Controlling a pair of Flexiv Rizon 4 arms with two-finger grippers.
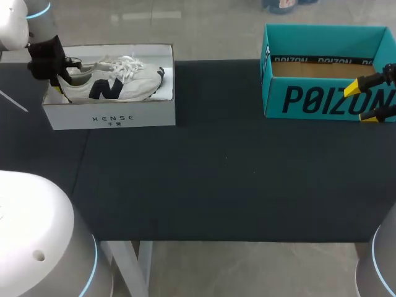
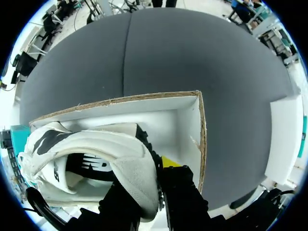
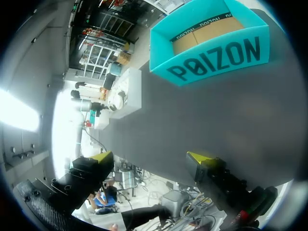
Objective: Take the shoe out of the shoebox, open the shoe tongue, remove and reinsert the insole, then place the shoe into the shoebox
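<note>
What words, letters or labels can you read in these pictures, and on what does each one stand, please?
"POIZON": large, on the teal box, front wall; repeated small along its inner rim.
"XENSE": on the white shoebox, front; first letter unsure, small line beneath unreadable.
"N": on the shoe, side.

A dark grey cloth-covered table (image 1: 216, 173) fills most of the frame in the head view, its front edge running across the lower part. A seam in the cloth slants down the left side. Two things rest directly on it, well apart, both along the far edge. A white cardboard shoebox (image 1: 111, 116), rectangular and open-topped, stands at the upper left. A teal cardboard box (image 1: 322, 99) with dark lettering, also open-topped, stands at the upper right.
</note>
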